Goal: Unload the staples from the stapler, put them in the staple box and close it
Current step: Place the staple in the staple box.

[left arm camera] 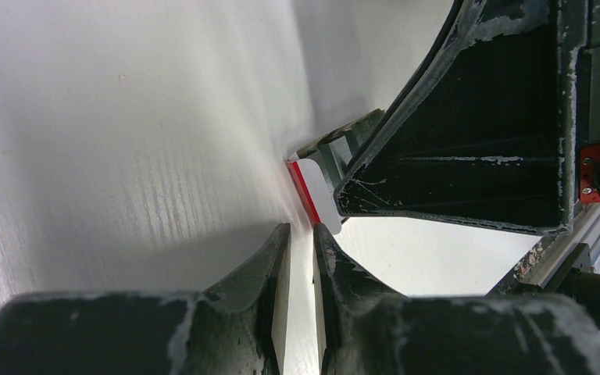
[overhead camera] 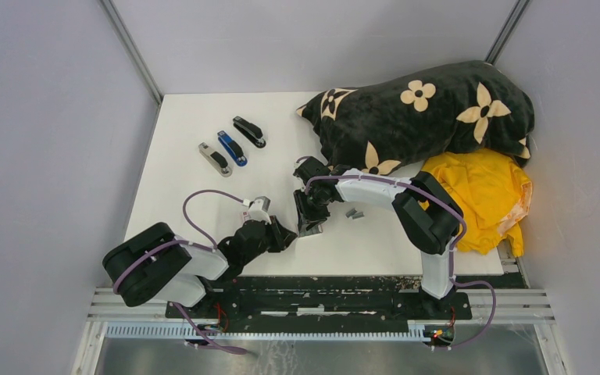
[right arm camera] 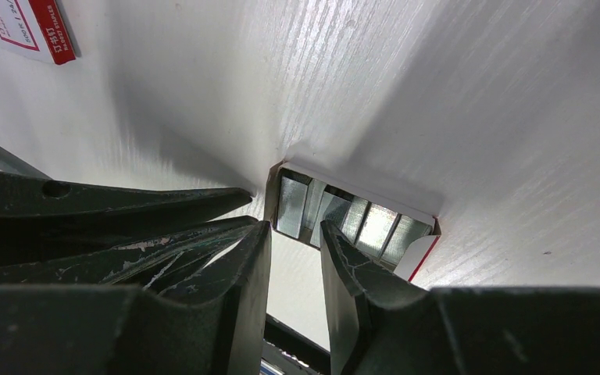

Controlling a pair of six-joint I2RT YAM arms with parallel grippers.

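I see staples [right arm camera: 293, 207] in the open box [right arm camera: 359, 191].
Right gripper [right arm camera: 294, 228] slightly parted, empty; left gripper [left arm camera: 301, 230] nearly closed at box edge, grip unclear.

White wood-grain tabletop [overhead camera: 195, 117], pale grey walls [overhead camera: 47, 117] on three sides, metal posts [overhead camera: 129, 47] in the back corners, slotted metal rail [overhead camera: 516, 301] along the near edge, soft even light.

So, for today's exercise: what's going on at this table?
The right gripper hovers, jaws slightly apart, at the edge of a small open white-and-red cardboard box holding grey metallic staple strips. The left gripper has its tips at the box's red rim; whether it grips is unclear. A silver stapler, a blue stapler and a black stapler lie untouched further back.
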